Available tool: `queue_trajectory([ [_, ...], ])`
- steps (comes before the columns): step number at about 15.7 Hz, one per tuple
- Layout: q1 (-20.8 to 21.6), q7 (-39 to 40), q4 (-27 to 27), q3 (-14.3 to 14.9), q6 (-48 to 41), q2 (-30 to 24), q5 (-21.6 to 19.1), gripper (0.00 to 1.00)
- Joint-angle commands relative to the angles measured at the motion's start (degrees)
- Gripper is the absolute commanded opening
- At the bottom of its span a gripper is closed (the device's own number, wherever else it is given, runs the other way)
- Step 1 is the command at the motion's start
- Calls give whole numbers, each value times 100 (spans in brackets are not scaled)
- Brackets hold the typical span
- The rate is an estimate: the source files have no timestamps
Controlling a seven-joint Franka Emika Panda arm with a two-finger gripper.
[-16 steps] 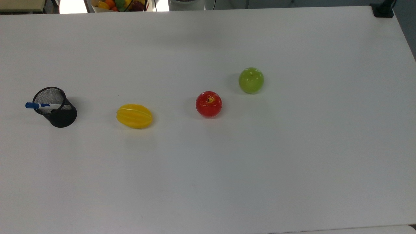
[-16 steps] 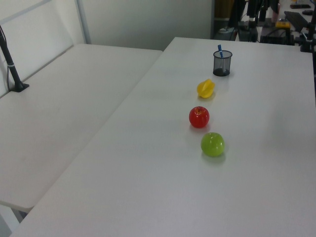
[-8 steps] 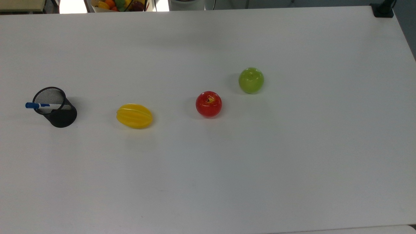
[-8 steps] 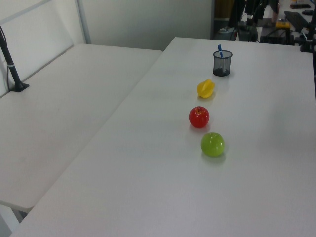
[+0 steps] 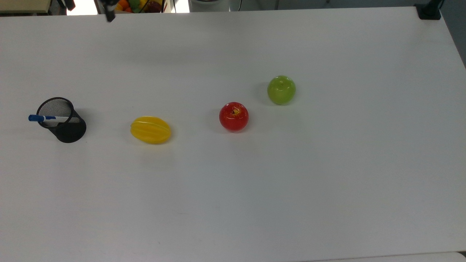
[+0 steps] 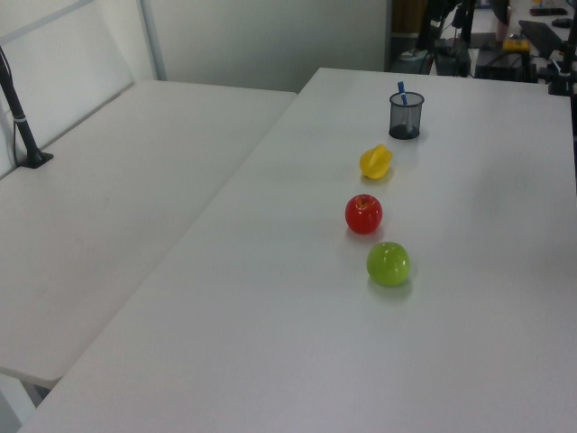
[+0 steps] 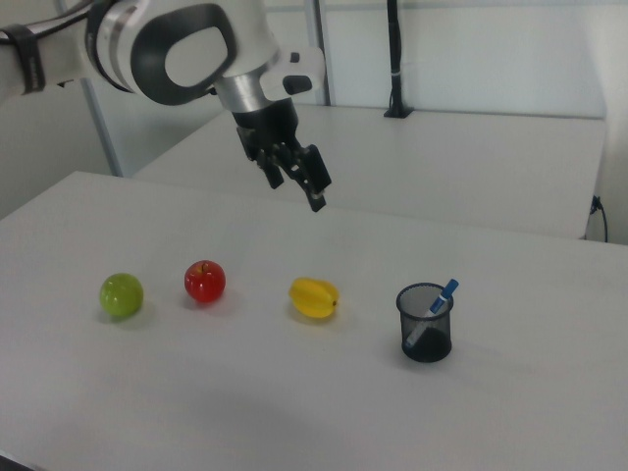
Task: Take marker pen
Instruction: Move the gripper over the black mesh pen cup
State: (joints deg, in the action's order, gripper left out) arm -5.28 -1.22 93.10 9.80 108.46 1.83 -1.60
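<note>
The marker pen [image 5: 47,118], white with a blue cap, leans in a black mesh cup [image 5: 67,127] at the top view's left, cap end sticking out over the rim. In the right view the marker pen [image 7: 439,299] slants up out of the cup [image 7: 426,324], and in the left view the marker pen's blue cap [image 6: 401,88] shows above the cup [image 6: 406,115]. My gripper [image 7: 297,186] hangs open and empty high above the table, up and to the left of the cup in the right view. Its dark fingertips [image 5: 109,15] poke in at the top view's upper left edge.
A yellow starfruit [image 5: 150,130], a red apple [image 5: 233,116] and a green apple [image 5: 281,90] lie in a row to the right of the cup in the top view. A basket of fruit [image 5: 134,5] sits beyond the far edge. A black mount [image 5: 429,11] stands at the far right corner.
My gripper's fingertips have come into the top view at its upper left edge. The marker pen, cup and fruit have not moved.
</note>
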Motion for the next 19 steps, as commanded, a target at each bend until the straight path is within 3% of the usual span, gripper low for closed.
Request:
queue_trajectory([
  [1, -227, -10, -64, 110, 999, 510, -173, 100],
  [5, -324, 25, -222, 356, 1853, 1028, -516, 100],
  [10, -579, 25, -440, 348, 2767, 1713, -552, 96],
  [13, -702, 25, -915, 330, 2857, 2241, -552, 86],
  [19, -781, 16, -969, 295, 3199, 2725, -552, 81],
])
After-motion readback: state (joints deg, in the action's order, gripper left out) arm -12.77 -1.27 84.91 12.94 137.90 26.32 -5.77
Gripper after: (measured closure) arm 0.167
